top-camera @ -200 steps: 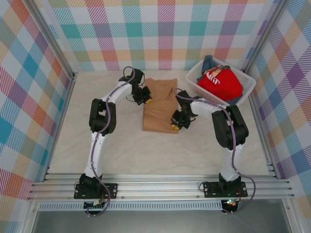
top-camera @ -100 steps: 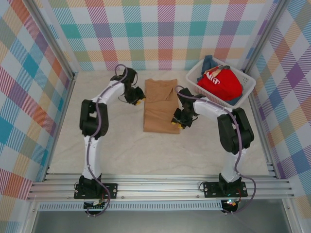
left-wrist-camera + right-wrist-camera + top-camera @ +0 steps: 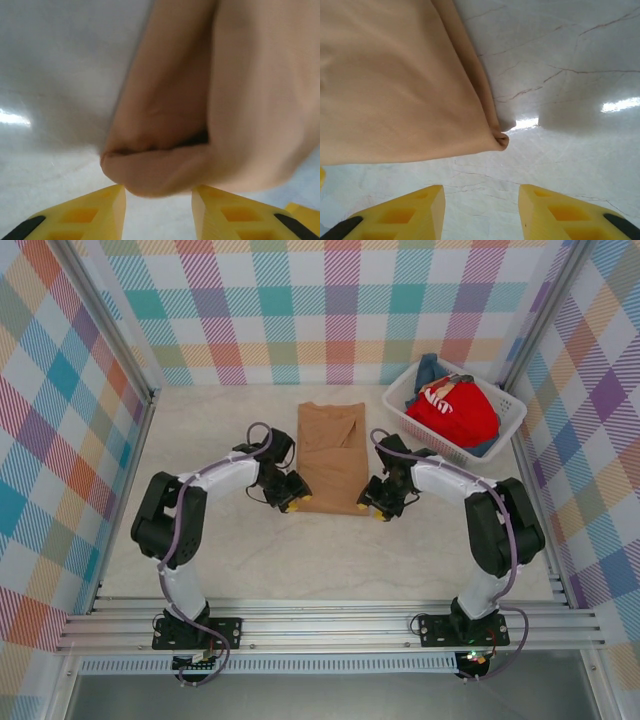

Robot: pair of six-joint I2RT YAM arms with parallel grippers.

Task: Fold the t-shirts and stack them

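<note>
Two grippers parted at the near corners of the folded tan shirt

Both arms reach in over the table (image 3: 250, 560) toward the tan t-shirt (image 3: 333, 455), which lies flat at the middle as a long, narrow folded rectangle running away from the bases. The left gripper (image 3: 297, 503) sits at the shirt's near-left corner and the right gripper (image 3: 373, 508) at its near-right corner.

From the left wrist, the left gripper (image 3: 158, 192) has its yellow fingers (image 3: 100, 212) spread apart, and the rounded, doubled corner of the tan cloth (image 3: 225, 100) lies just at the gap between the tips, not pinched. From the right wrist, the right gripper (image 3: 481, 192) is likewise parted, its fingers (image 3: 560, 212) empty with bare marbled tabletop between them; the shirt's corner (image 3: 395, 85) lies a little beyond the tips, apart from them.

At the far right, the white lattice basket (image 3: 512, 412) holds the red t-shirt (image 3: 455, 412) with white lettering, bunched on top, with the blue t-shirt (image 3: 430, 368) showing at its far edge.
</note>
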